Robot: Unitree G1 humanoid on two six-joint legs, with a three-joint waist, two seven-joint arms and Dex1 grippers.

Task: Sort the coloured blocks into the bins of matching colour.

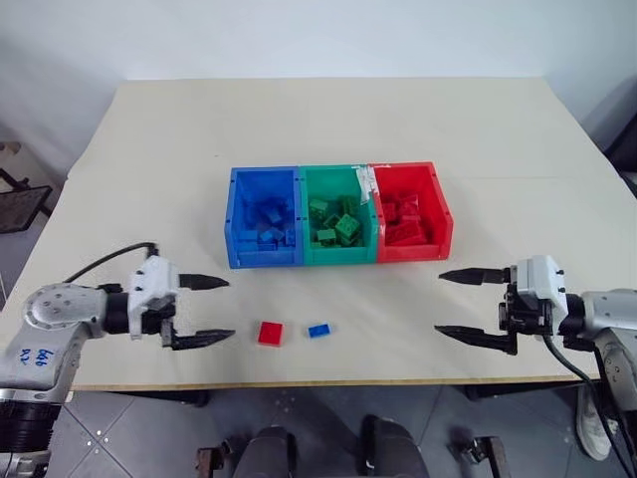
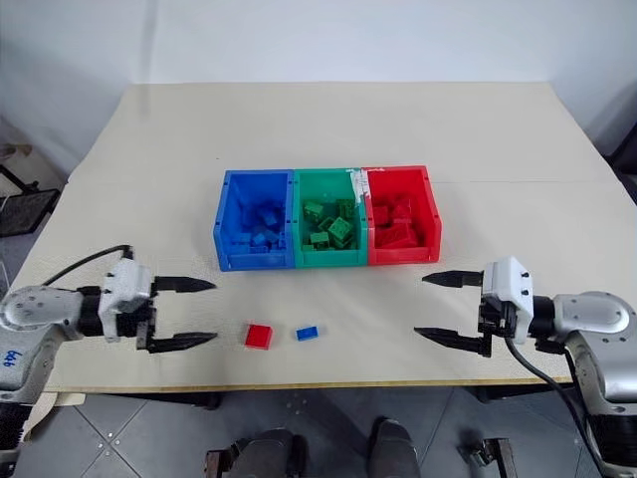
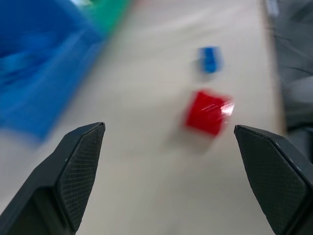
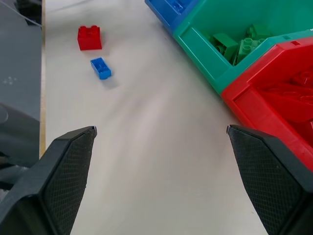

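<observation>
Your counter (image 1: 149,149) is pale beige. At its centre the bins sit joined in a row: blue bin (image 1: 235,224) at 9 o'clock, green bin (image 1: 309,224) in the middle, red bin (image 1: 443,214) at 3. At 6 o'clock from the blue bin, near the front edge, lie a red block (image 1: 270,333) and a smaller blue block (image 1: 318,330), just beside each other, apart.

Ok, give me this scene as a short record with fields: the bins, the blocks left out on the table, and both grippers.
bins: blue bin, green bin, red bin, joined in a row, each holding blocks of its own colour
loose blocks: red block and blue block, side by side on the table in front of the bins
left gripper: open, empty, beside the red block
right gripper: open, empty
</observation>
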